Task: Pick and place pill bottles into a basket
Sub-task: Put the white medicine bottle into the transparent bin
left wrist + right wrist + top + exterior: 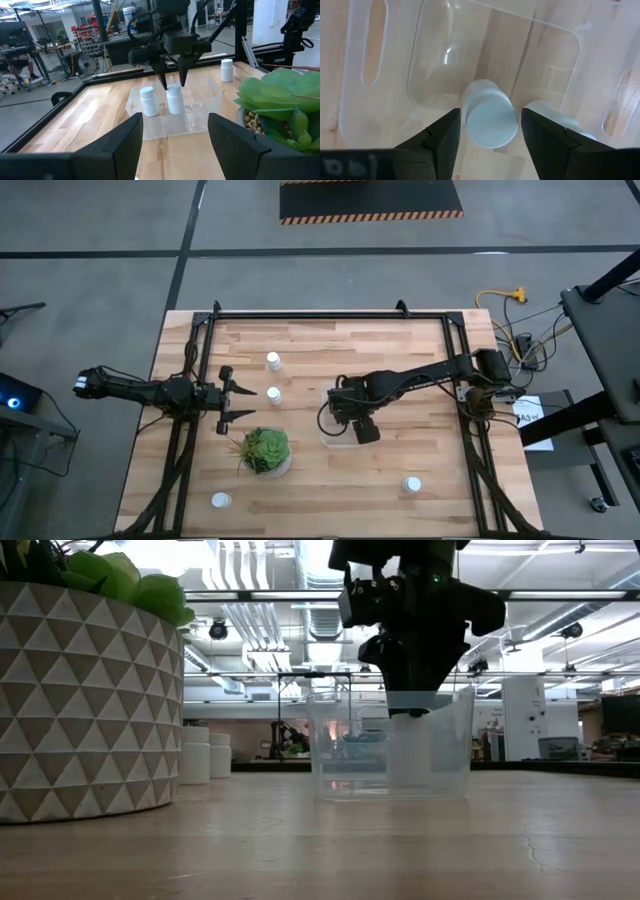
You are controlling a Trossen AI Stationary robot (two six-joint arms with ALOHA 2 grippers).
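Note:
The clear basket stands at the table's middle. My right gripper reaches down into it, open around a white pill bottle. A second bottle stands on the basket's floor beside it. Two bottles stand on the table left of the basket. Two more stand near the front edge. My left gripper is open and empty, left of the basket and above the table, next to the bottle. My right gripper has the bottle's cap loose between its two fingers, which come from above and point down. The bottle stands upright inside the basket.
A green plant in a round patterned pot stands near the front, between my left gripper and the basket. A black frame runs along the table's far edge and sides. Bare wood lies right of the basket.

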